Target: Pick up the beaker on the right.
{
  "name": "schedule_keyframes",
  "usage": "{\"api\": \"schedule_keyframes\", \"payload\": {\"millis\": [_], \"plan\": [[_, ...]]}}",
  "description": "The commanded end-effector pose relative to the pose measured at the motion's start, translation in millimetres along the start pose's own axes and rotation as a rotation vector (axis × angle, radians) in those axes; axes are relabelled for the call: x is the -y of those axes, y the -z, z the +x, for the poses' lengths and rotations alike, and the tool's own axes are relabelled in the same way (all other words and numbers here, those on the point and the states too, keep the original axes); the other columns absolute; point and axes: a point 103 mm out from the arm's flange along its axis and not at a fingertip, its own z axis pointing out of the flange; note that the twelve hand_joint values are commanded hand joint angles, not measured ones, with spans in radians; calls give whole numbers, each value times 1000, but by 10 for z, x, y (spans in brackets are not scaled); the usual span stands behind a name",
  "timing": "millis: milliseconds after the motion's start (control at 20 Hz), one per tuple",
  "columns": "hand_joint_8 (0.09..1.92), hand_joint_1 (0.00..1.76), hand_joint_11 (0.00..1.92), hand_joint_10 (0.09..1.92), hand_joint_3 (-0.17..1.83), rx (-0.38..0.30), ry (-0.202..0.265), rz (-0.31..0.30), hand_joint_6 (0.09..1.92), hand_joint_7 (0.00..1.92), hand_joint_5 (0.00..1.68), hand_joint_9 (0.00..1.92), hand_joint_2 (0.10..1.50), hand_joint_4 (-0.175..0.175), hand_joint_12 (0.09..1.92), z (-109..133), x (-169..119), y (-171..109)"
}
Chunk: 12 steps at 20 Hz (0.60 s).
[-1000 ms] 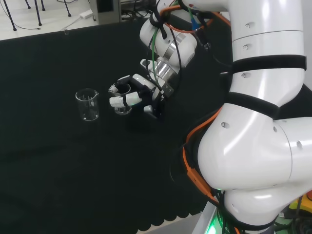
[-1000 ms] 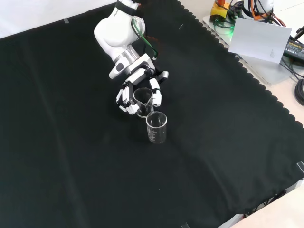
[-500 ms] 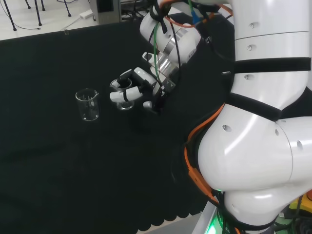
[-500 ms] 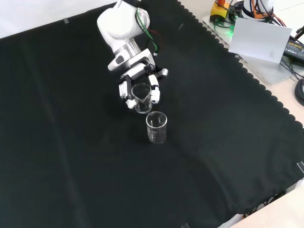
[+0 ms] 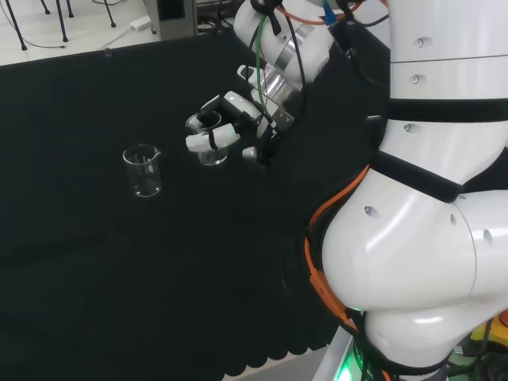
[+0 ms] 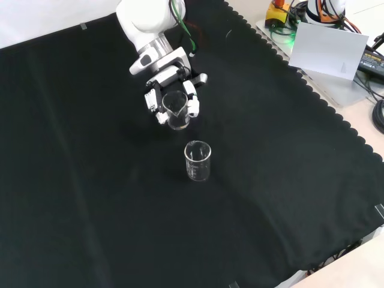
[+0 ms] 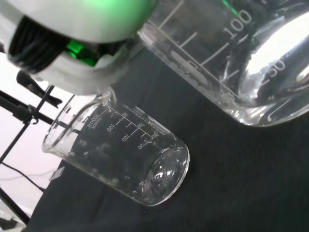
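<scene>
Hand (image 5: 226,131) is wrapped around a clear glass beaker (image 5: 208,141); white fingers (image 5: 205,141) curl across its near wall in the head view, and fingers flank both sides of the glass in the front view (image 6: 174,110). This held beaker appears raised off the black cloth of the desk (image 5: 95,262), its base showing above the cloth in the head view; the amount of lift is roughly several centimetres. It stays roughly upright, its mouth open to the top.

A second beaker (image 5: 143,170) stands upright on the cloth, apart from the hand. In the head view it sits at about 8 o'clock from the held beaker. In the front view the second beaker (image 6: 197,161) is at about 5 o'clock from the held one, with a clear strip of cloth between the two.

Wrist view: the held beaker (image 7: 231,58) is close and large, printed graduation marks visible on its wall. The second beaker (image 7: 120,154) shows beyond it on the cloth, also with graduation marks. Both look empty. A blurred white part of the hand (image 7: 72,43) carries a green glow.
</scene>
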Motion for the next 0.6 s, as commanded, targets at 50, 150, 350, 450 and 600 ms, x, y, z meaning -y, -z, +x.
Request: {"api": "schedule_keyframes", "payload": {"millis": [50,150,350,450,600], "plan": [[122,1190,1390,193,552,62,10,47,185,1799,1503,1690,654,5,759,141,75,135],[123,1190,1393,195,553,80,13,52,185,1800,1503,1691,654,6,757,186,88,154],[125,1190,1385,199,554,80,27,84,185,1803,1503,1689,654,8,750,436,90,6],[125,1190,1382,200,554,77,32,85,186,1804,1503,1689,654,9,747,463,101,48],[125,1189,1380,201,555,109,43,97,186,1804,1502,1688,654,11,746,478,116,125]]}}
